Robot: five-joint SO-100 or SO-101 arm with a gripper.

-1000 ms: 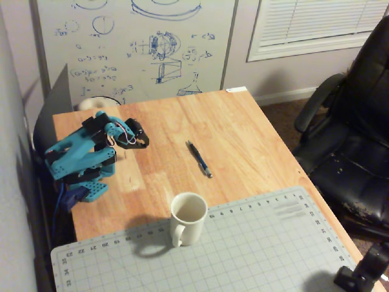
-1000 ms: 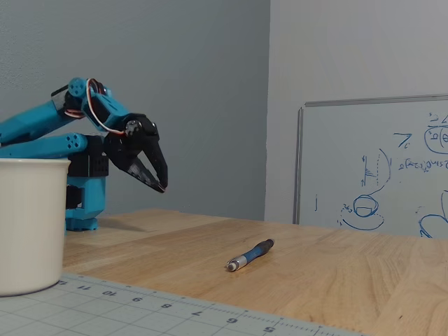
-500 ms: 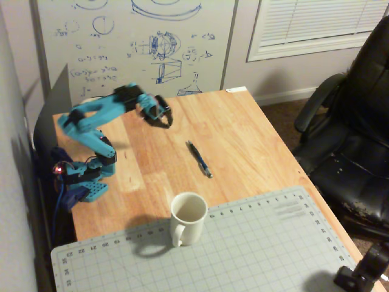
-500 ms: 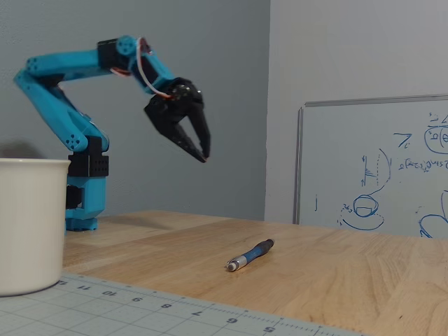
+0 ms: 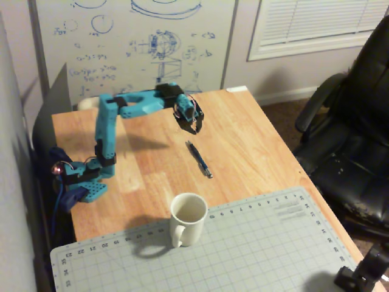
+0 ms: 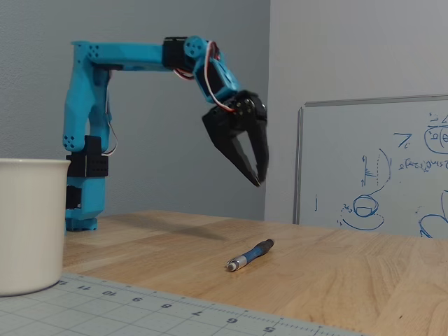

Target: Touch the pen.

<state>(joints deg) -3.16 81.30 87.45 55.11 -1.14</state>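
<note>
Gripper (image 6: 257, 178) above the pen (image 6: 250, 255), well clear — fingertips together, apparently closed, nothing held — mug (image 6: 28, 224) cut off.

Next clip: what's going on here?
A blue robot arm reaches over a wooden table toward a dark pen lying flat on it. Its black gripper hangs in the air above the pen, fingers nearly together and pointing down, not touching it yet. A white mug stands at the edge of a grey cutting mat, apart from the pen.
</note>
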